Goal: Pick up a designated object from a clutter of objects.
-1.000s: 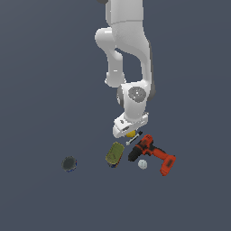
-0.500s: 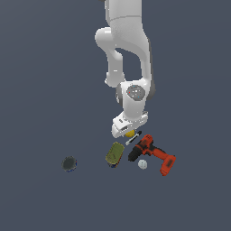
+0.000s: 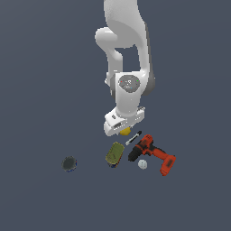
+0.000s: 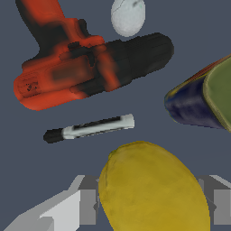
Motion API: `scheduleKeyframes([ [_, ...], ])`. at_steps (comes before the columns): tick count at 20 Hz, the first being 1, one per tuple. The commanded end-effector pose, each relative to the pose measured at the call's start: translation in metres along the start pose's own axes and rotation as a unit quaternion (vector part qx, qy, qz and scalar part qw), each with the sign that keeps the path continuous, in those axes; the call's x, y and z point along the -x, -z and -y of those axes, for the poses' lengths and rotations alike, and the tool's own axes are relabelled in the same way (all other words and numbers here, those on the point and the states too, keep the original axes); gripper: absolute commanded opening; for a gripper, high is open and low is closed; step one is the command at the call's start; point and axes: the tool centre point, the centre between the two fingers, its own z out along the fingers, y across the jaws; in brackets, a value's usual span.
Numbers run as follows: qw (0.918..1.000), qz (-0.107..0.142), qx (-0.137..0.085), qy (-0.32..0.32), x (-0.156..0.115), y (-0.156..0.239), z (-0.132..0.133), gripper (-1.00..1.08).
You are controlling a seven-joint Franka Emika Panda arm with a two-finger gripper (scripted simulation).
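The Panda arm's pincer [image 3: 122, 131] stands low over the clutter with the yellow lemon [image 4: 153, 189] lodged between its two grey fingers [image 4: 88, 200], one on each side of the fruit. In the wrist view the lemon fills the gap between them, and the pincer appears closed against it; whether the fruit is already clear of the grey worktop [image 3: 40, 90] cannot be told. In the exterior view only a sliver of yellow shows beneath the white hand.

Compared with the frames from a second and half a second ago, the arm's pose has visibly changed and no other item has shifted: the grasp reads as settled.

Just beside the lemon lies the thin black-and-white marker [image 4: 90, 128], and beyond it the orange-red and black power drill [image 4: 85, 58] with the small white ball [image 4: 128, 16] near its body. The olive-green can [image 3: 114, 154] lies close on the other side. The dark round disc [image 3: 69, 163] sits well apart, toward the exterior view's left.
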Motion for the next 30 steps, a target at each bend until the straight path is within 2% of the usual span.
scheduleKeyframes([
  [1, 1.0, -0.001, 0.0, 0.0, -0.002, 0.022, -0.014, -1.0],
  [18, 1.0, -0.001, -0.001, 0.0, -0.015, 0.179, -0.118, -1.0],
  [30, 1.0, 0.0, 0.0, 0.0, -0.025, 0.256, -0.173, -1.0],
])
